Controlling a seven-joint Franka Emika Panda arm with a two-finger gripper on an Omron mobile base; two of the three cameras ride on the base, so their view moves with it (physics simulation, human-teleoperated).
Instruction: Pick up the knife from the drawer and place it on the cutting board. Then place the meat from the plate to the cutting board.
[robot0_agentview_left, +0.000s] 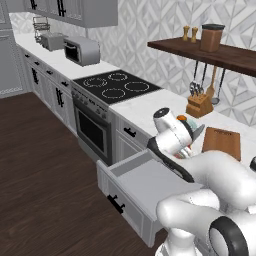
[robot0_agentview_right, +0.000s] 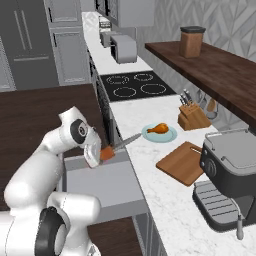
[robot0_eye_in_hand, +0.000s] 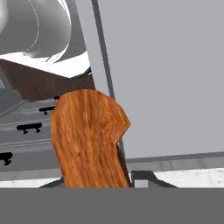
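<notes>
A knife block is standing on the tabletop near a coffee machine; a canister is sitting on the shelf.

A home kitchen. A white marble counter runs along grey cabinets, with a black cooktop above an oven. Far along the counter sit a microwave and toaster.

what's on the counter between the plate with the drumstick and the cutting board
Nothing: in the right base view the plate and the cutting board lie apart, with only bare white marble counter between them. The knife block stands off to the side.
</notes>
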